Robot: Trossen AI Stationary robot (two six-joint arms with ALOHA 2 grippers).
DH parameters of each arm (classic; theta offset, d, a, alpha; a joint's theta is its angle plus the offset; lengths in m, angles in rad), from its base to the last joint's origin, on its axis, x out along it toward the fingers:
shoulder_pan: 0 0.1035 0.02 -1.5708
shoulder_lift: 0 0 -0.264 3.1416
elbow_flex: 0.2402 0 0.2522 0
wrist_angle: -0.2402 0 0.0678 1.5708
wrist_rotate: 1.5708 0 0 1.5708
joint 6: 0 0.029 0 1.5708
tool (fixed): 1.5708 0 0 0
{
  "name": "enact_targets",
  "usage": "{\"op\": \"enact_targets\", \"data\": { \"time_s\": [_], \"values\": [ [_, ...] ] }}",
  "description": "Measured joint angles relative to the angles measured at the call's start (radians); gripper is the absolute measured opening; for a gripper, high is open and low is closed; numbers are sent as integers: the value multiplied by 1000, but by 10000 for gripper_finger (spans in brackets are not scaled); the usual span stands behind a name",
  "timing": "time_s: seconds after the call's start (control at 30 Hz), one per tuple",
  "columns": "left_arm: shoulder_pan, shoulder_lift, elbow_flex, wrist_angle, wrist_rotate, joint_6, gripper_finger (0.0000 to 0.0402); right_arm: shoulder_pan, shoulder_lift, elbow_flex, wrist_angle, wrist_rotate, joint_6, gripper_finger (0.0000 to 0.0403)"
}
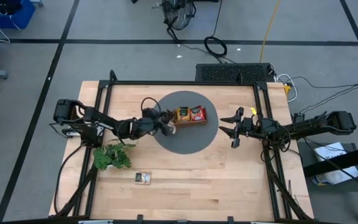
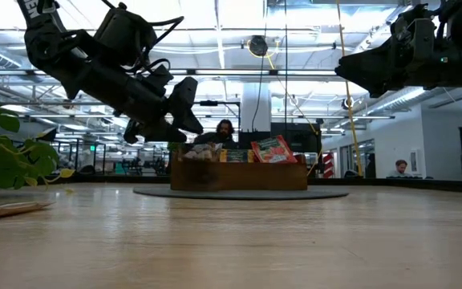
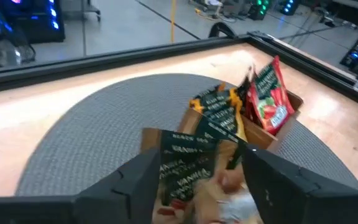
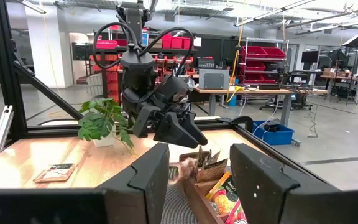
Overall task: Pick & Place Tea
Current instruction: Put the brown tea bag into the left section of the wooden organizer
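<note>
A brown wooden tray (image 1: 189,122) stands on a round grey mat (image 1: 166,146). It holds red sachets (image 3: 269,99), orange-yellow sachets (image 3: 219,109) and pale sachets with dark print (image 3: 182,162) in the end compartment. My left gripper (image 1: 165,123) hovers open just above that end of the tray (image 2: 239,177), with the pale sachets showing between its fingers (image 3: 135,180). It holds nothing. One loose sachet (image 1: 143,178) lies flat on the wood near the table's near edge. My right gripper (image 1: 232,129) waits open off the mat's right side, pointing at the tray (image 4: 197,190).
A green leafy plant in a white pot stands on the table's left part, between the left arm and the loose sachet (image 4: 55,172). Black frame rails run along the table's left and right edges. Bare wood stretches across the near half of the table.
</note>
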Motion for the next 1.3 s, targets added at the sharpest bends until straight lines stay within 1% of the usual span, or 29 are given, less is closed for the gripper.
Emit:
{"op": "enact_targets", "data": {
  "time_s": [0.13,0.23,0.3,0.43,0.47,0.5,0.53,0.6,0.67,0.77,0.83,0.9,1.1,1.13,1.23,1.3],
  "values": [
    [0,0,0,33,-14,14,249,0,0,0,0,0,0,155],
    [-3,0,1,64,21,76,256,0,0,0,0,0,0,155],
    [-11,0,1,87,109,116,256,0,0,0,0,0,0,155],
    [-34,0,1,51,427,169,253,0,0,0,0,0,0,155],
    [-42,-1,9,12,487,167,252,0,0,0,0,0,0,155],
    [-52,-1,28,-52,525,165,250,0,0,0,0,0,0,155],
    [-64,0,56,-135,540,169,247,0,0,0,0,0,0,155],
    [-88,0,131,-359,519,201,242,0,0,0,0,0,0,155],
    [-112,21,217,-561,428,238,238,0,0,0,0,0,0,155],
    [-147,34,322,-756,330,302,235,0,0,0,0,0,0,155],
    [-170,41,378,-781,297,342,236,0,0,0,1,0,0,155],
    [-189,45,406,-816,268,368,236,0,0,0,2,0,0,155],
    [-175,90,418,-862,239,381,227,0,0,0,0,0,0,155],
    [-167,105,418,-851,247,366,225,0,0,0,1,0,0,155],
    [-144,137,418,-848,320,338,224,0,0,0,0,0,0,155],
    [-138,160,419,-832,332,341,223,0,1,0,-1,0,0,155]
  ]
}}
